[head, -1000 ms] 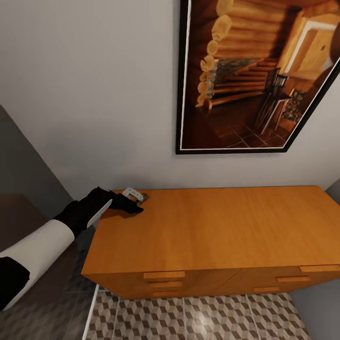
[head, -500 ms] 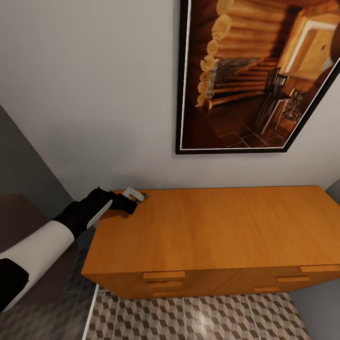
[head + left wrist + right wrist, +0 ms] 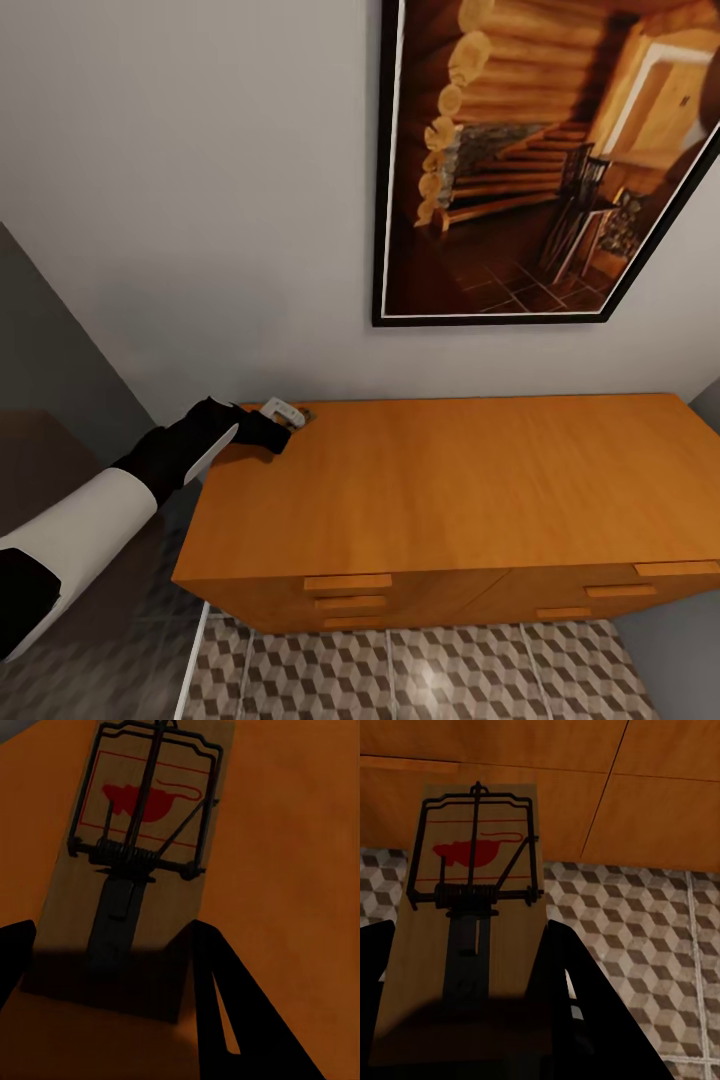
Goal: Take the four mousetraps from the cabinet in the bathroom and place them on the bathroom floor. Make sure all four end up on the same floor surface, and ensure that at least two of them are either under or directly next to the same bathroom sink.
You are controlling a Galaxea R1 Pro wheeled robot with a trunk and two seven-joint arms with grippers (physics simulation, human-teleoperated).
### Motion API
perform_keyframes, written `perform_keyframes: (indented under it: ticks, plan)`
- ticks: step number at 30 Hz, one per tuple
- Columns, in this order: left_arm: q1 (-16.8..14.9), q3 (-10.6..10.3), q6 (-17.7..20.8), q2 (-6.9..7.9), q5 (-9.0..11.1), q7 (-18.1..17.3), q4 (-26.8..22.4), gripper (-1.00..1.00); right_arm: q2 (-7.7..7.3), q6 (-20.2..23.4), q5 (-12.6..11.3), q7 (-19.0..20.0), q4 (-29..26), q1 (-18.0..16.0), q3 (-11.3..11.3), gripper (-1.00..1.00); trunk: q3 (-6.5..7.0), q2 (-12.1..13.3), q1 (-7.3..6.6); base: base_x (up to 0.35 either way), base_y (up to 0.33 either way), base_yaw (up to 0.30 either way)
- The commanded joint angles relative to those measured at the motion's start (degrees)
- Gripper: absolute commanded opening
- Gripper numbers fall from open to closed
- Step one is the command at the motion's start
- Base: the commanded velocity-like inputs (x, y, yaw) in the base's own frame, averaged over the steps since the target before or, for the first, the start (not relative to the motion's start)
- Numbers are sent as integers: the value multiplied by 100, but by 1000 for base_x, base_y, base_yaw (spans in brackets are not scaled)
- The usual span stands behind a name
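Note:
A mousetrap (image 3: 174, 907), a brown board with dark wire and a red spot, lies flat on the back-left corner of the orange cabinet (image 3: 450, 480). My left gripper (image 3: 112, 997) is shut on its near end, one finger against each long edge. In the head view the left gripper (image 3: 283, 430) covers most of that mousetrap (image 3: 304, 414). My right gripper (image 3: 465, 1020) is shut on a second mousetrap (image 3: 514, 945), held in the air above the cube-patterned bathroom floor (image 3: 645, 945), with the cabinet front (image 3: 585, 795) behind it.
A large framed picture (image 3: 540, 160) hangs on the pale wall above the cabinet. A dark grey partition (image 3: 50, 340) stands to the cabinet's left. Drawer handles (image 3: 348, 582) line the front. Patterned floor tiles (image 3: 420, 670) run along the cabinet's foot.
My left gripper has stayed in place at the cabinet's back-left corner, but its fingers look narrower around the mousetrap. Over the last half second nothing has moved.

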Motion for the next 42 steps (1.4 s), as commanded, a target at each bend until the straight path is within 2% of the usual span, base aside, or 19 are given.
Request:
perform_keyframes:
  ticks: [1,16,28,35,42]
  plan:
    - [-1,-28,34,6,37,-19,301,-100,2,-20,-65,-12,4,-4,50,-100,-11,-7,5,0,0,0]
    - [-1,22,70,67,37,-12,64,-100,2,-17,-65,-12,4,-4,50,-100,-11,-7,5,0,0,0]
    - [-1,37,95,251,44,-19,-396,-100,2,-16,-65,-12,4,-4,50,-100,-11,-7,5,0,0,0]
    - [-1,41,347,316,45,-19,-679,-100,2,-19,-65,-12,4,-4,50,-100,-11,-7,5,0,0,0]
    - [-1,39,412,411,46,-19,-905,-100,2,-21,-65,-12,4,-4,50,-100,-11,-7,5,-12,0,0]
